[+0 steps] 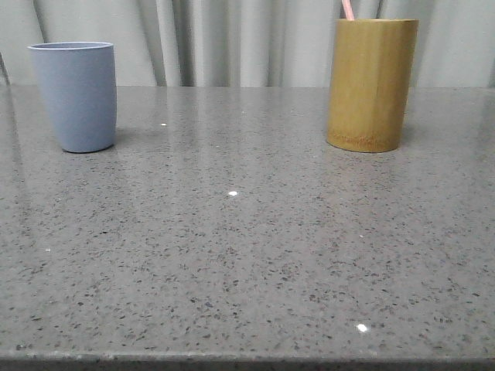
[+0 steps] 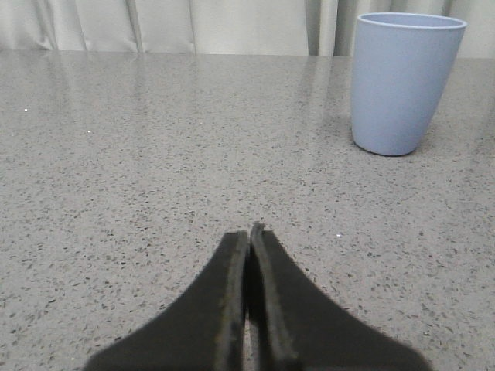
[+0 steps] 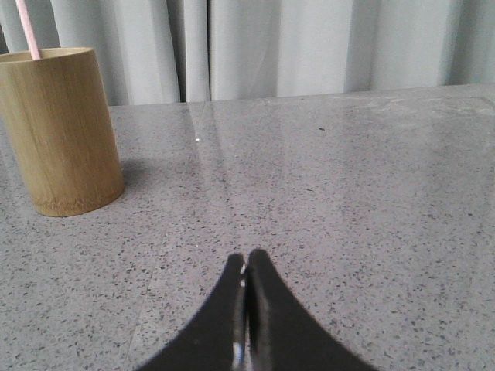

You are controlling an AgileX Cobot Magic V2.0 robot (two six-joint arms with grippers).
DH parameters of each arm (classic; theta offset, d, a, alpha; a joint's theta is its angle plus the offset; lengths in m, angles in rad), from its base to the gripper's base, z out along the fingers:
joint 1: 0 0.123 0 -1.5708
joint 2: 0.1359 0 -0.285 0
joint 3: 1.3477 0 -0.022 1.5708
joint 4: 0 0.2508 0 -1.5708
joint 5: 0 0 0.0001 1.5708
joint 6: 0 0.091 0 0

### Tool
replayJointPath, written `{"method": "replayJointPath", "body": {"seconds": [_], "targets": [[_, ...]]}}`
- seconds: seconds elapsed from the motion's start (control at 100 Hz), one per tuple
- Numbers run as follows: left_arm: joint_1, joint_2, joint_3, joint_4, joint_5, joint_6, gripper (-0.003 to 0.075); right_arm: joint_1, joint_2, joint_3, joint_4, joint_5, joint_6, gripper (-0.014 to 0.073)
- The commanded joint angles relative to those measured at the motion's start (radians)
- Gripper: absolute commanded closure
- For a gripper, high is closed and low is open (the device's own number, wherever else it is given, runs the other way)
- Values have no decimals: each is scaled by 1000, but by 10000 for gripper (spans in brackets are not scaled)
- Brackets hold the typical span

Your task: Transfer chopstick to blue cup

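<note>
So the blue cup (image 1: 74,96) sits on the left of the countertop (image 1: 247,255), mouth up and ready to receive. My left claw (image 2: 249,239) is pressed together, holding nothing, and my right claw (image 3: 246,267) is the same. The chopstick (image 1: 347,9) stands in the bamboo holder (image 1: 371,83) on the right, tip poking out, so my right side has the nearer reach.

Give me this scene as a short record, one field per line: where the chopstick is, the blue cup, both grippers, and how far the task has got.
chopstick: standing in the bamboo holder, tip poking above the rim
blue cup: upright on the table, apart from the holder; inside not visible
left gripper: shut, holding nothing, low over the table near the blue cup
right gripper: shut, holding nothing, near the bamboo holder
task progress: chopstick not yet picked up
</note>
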Motion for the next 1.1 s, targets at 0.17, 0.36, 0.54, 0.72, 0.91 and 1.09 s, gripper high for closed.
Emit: {"method": "replayJointPath", "body": {"seconds": [0.17, 0.36, 0.54, 0.72, 0.91, 1.09], "targets": [[1, -34, 10, -6, -78, 1, 739, 1, -21, 1, -13, -79, -4, 690], [1, -34, 10, -6, -80, 1, 739, 1, -21, 1, -13, -79, -4, 690], [1, -34, 10, -6, -80, 1, 739, 1, -21, 1, -13, -79, -4, 690], [1, -34, 10, -6, -101, 1, 739, 1, -21, 1, -13, -79, -4, 690], [1, -34, 10, -6, -128, 1, 739, 1, -21, 1, -13, -83, -4, 690], [1, -34, 10, -6, -131, 1, 739, 1, -21, 1, -13, -103, -4, 690]]}}
